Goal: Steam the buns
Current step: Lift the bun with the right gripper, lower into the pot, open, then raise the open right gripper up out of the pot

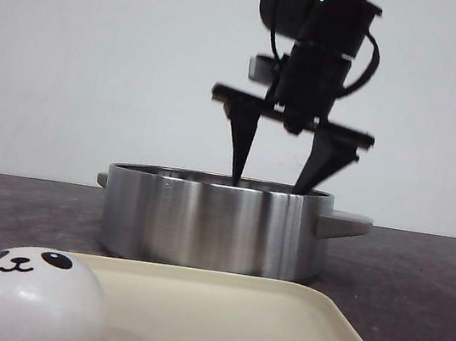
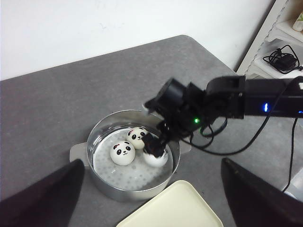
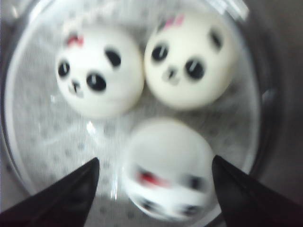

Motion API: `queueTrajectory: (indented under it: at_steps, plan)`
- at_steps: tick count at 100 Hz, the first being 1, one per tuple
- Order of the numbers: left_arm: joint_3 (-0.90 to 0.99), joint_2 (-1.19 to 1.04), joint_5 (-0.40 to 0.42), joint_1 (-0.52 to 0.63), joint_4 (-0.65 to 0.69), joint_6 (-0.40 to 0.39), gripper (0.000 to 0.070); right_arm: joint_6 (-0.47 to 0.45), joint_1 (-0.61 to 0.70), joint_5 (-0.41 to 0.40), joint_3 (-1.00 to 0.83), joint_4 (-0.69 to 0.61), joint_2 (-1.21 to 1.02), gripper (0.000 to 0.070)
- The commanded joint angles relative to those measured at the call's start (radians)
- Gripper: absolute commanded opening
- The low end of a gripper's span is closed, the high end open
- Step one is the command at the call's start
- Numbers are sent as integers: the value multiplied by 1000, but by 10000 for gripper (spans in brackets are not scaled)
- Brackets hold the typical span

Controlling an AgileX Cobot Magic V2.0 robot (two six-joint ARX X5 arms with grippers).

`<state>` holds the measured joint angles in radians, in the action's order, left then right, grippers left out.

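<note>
Right claw (image 3: 154, 189) wide over steamer pot (image 1: 211, 224); third bun (image 3: 165, 165) between fingers, apart.

3 buns (image 2: 123, 152) in pot (image 2: 102, 187) (tray (image 1: 289, 334) before)

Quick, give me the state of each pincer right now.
Left pincer: open, holding nothing.
Right pincer: open, fingers spread on either side of a bun in the pot, not gripping it.
</note>
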<state>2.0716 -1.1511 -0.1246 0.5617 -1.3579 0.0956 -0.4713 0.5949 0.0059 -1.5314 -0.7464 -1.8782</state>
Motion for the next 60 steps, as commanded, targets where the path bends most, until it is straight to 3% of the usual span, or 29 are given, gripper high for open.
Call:
queueTrajectory:
  at_steps: [1,21,29,49,60]
  plan:
    - [22,-6,5,8,8,-10,553,9,6,25,-44,-1,-24,479]
    - [14,-21,5,8,-8,-28,553,71,13,30,-111,-28,12,460]
    - [-2,-30,4,8,-29,-25,553,80,32,71,-111,-43,66,355]
    - [-193,24,-6,23,-34,-19,552,129,155,309,-111,-60,292,17]
    - [-421,121,-6,23,51,21,552,185,246,371,-111,-29,438,7]
